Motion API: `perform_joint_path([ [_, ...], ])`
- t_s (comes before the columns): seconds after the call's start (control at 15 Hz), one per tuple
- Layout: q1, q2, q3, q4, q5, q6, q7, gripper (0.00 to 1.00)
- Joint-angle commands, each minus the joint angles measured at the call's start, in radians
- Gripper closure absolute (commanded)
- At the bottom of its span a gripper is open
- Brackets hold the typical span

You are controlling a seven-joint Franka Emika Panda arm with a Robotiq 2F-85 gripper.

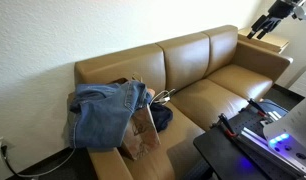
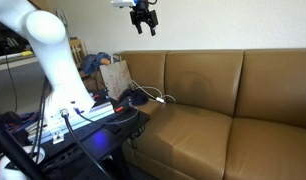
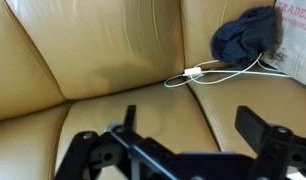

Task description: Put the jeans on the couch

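The blue jeans (image 1: pixel 101 110) hang over a brown paper bag (image 1: pixel 143 138) at one end of the tan couch (image 1: pixel 218 85). In an exterior view only a bit of blue (image 2: pixel 93 64) shows behind the bag (image 2: pixel 115 76). My gripper (image 1: pixel 278 14) is high above the couch's middle part, far from the jeans, and also shows near the top edge of an exterior view. In the wrist view its jaws (image 3: pixel 193 125) are open and empty over the seat cushions (image 3: pixel 103 120). The jeans do not show clearly in the wrist view.
A dark blue cloth (image 3: pixel 248 35) lies on the seat beside the bag's edge (image 3: pixel 298 35), with a white cable (image 3: pixel 208 72) trailing from it. A black stand with lit equipment (image 1: pixel 258 125) is in front of the couch. A wooden side table (image 1: pixel 265 42) is beyond the armrest.
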Motion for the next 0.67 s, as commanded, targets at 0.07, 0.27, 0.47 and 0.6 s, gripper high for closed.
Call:
perform_joint_path([
  [0.07, -0.026, 0.006, 0.026, 0.001, 0.022, -0.003, -0.015, 0.00],
  [0.27, 0.070, 0.085, 0.102, -0.076, 0.031, 0.037, -0.038, 0.00],
  [0.47, 0.186, 0.179, 0.184, -0.083, 0.078, 0.055, -0.057, 0.00],
  [0.6, 0.257, 0.232, 0.268, -0.101, 0.086, 0.113, -0.041, 0.00],
])
